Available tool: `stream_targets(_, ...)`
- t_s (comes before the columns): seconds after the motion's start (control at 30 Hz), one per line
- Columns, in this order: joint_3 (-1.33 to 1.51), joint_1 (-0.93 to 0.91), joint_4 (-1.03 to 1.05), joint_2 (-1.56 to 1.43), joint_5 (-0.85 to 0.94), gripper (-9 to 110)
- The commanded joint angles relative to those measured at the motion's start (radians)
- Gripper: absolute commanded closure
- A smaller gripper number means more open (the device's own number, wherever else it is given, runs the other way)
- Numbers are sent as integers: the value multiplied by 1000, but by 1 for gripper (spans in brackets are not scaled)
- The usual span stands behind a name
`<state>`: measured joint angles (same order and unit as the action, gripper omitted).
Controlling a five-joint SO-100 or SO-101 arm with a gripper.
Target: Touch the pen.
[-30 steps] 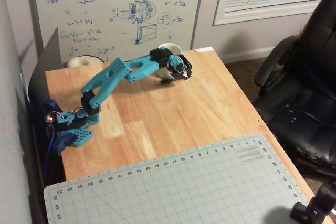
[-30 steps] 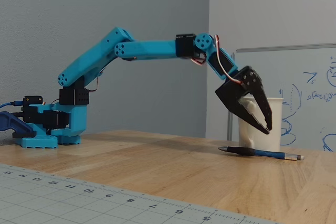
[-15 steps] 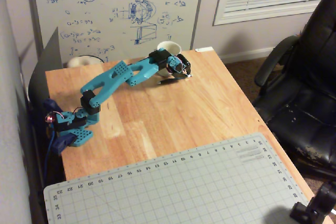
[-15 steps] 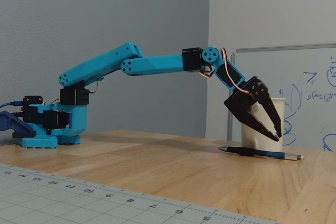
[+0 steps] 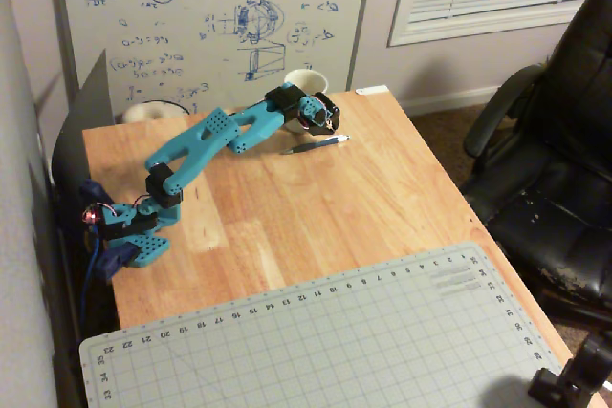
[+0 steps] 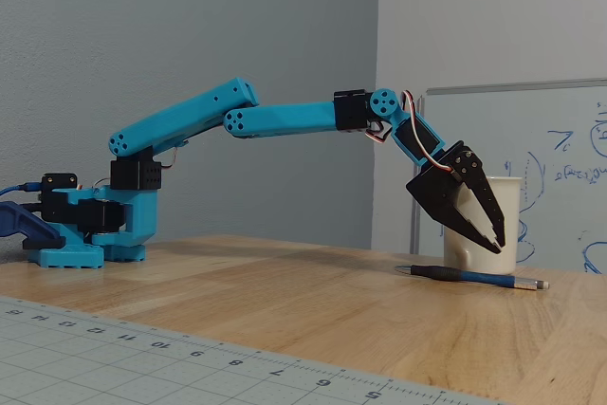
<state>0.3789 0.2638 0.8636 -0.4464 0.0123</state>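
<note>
Wooden surface (image 5: 316, 207), light grain, with a grey gridded cutting mat (image 5: 316, 341) across its near end in the overhead view and a whiteboard (image 5: 210, 16) with blue sketches behind the far edge. Black office chair (image 5: 559, 160) stands off the right side in that view. Blue arm (image 6: 237, 116) is bolted at the left edge of the surface and reaches out nearly level, wrist bent downward. Pincer (image 6: 497, 238) is black, tips pointing down and to the right in the fixed view; its fingers are close together with only a narrow gap at the tips, nothing between them. Tips hang above the surface, in front of a cream mug (image 6: 507, 198) that stands upright near the far edge. Pen (image 6: 471, 278) lies flat on the wood, dark barrel with a blue section and a pale end to the right in the fixed view. In the fixed view the tips sit just above the pen with a clear gap, so no contact. Overhead, the pen (image 5: 316, 144) lies just below the pincer (image 5: 323, 124) and in front of the mug (image 5: 306, 81), angled slightly. A pale round object (image 5: 153, 112) rests at the far left corner
</note>
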Motion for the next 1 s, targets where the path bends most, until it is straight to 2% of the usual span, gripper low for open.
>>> stream_targets(0.0, -72, 23, -23, -32, -14, 101)
stream_targets(0.97, -89, 26, -23, 38, -14, 101)
